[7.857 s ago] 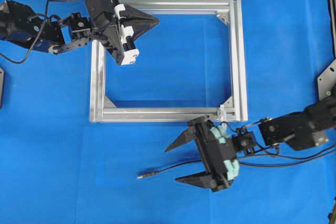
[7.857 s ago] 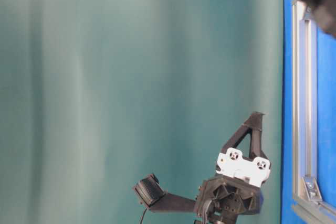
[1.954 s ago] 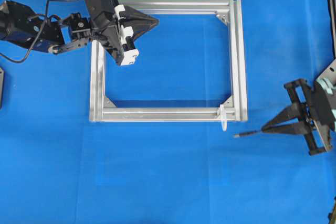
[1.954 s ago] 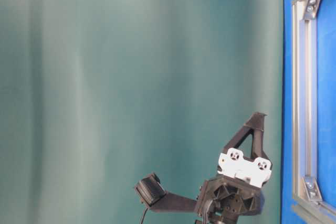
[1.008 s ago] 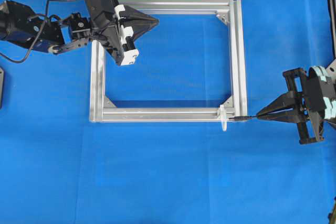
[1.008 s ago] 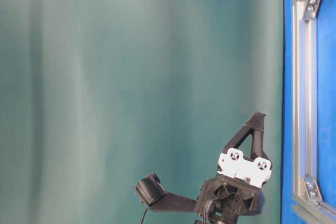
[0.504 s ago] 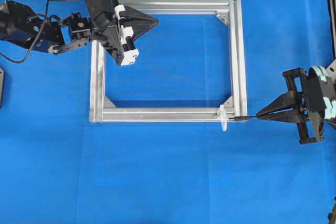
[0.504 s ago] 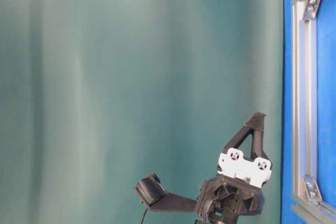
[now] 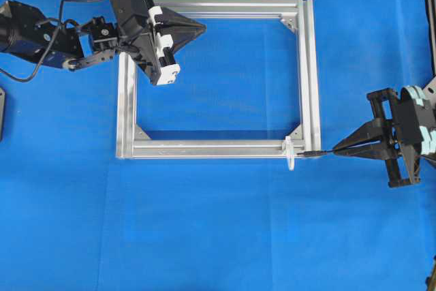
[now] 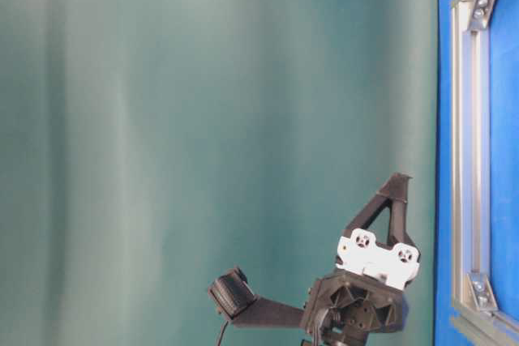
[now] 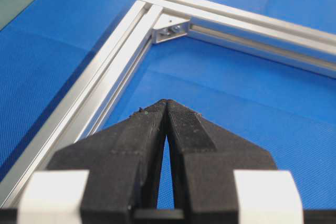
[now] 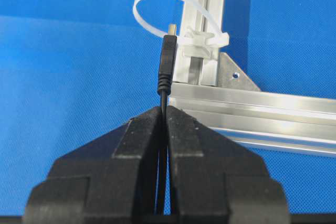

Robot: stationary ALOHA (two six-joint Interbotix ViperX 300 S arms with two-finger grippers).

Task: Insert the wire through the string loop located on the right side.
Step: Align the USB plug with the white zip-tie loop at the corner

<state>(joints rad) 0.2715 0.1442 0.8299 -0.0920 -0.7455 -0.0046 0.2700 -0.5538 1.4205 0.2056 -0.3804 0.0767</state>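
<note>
1. Unchanged over the last second: wire (image 12: 167, 64) pinched in closed right end effector (image 12: 164, 116), plug tip at the mouth of the string loop (image 12: 157, 1), off the tabletop (image 9: 204, 236).
2. Could snag on the loop's strand and push it aside.
3. Might strike the frame (image 9: 310, 73) if aimed off.
4. Left end effector (image 11: 167, 109) closed, empty, well apart.

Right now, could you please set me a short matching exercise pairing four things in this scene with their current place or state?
Things:
1. wire
2. string loop
3. left gripper
4. aluminium frame

States:
A. shut on nothing, above the frame's corner
B. lying flat on the blue surface
C. pinched in the right gripper, plug pointing at the loop
D. whitish, fixed at the frame's corner

Pairs: 1-C, 2-D, 3-A, 4-B
</note>
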